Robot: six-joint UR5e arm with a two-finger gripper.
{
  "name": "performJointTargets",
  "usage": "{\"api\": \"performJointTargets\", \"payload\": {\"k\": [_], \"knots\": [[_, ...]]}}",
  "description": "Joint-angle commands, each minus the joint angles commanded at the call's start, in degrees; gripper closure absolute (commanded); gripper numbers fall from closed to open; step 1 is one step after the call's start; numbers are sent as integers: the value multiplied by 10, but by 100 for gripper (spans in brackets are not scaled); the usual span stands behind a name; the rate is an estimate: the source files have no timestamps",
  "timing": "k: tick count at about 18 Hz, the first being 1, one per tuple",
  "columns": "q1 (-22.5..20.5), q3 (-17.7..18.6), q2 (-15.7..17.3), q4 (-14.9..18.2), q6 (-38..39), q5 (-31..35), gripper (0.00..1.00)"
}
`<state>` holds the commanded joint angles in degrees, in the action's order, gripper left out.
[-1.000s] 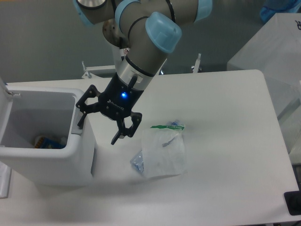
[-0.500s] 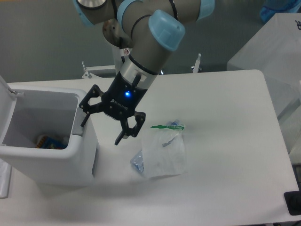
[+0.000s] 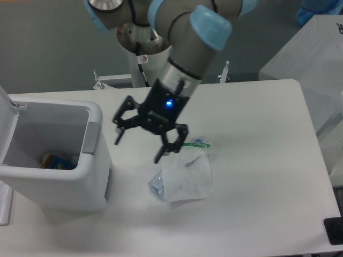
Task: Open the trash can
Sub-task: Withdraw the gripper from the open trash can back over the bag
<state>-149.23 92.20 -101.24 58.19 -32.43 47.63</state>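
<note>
The white trash can [image 3: 59,182] stands at the table's left with its lid [image 3: 5,99] swung up at the far left edge, only partly in view. Its inside shows, with some colourful trash at the bottom. A grey push tab [image 3: 91,137] sits on its right rim. My gripper [image 3: 139,147] hovers open above the table to the right of the can, apart from it, with nothing between its fingers.
A small clear plastic bag [image 3: 185,174] with green-and-blue print lies on the white table [image 3: 257,160] just right of and below the gripper. A white box [image 3: 305,59] stands off the table's right side. Metal brackets sit at the table's back edge.
The gripper has moved right, away from the trash can's rim and toward the plastic bag. The can stays open and the bag has not moved.
</note>
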Motion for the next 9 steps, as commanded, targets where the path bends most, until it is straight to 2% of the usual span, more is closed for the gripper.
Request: {"api": "performJointTargets", "payload": {"k": [2, 6, 9], "knots": [[-4, -13, -18, -3, -44, 25, 0], [-8, -24, -40, -2, -125, 166, 0], [-6, -30, -76, -1, -212, 256, 0]]}}
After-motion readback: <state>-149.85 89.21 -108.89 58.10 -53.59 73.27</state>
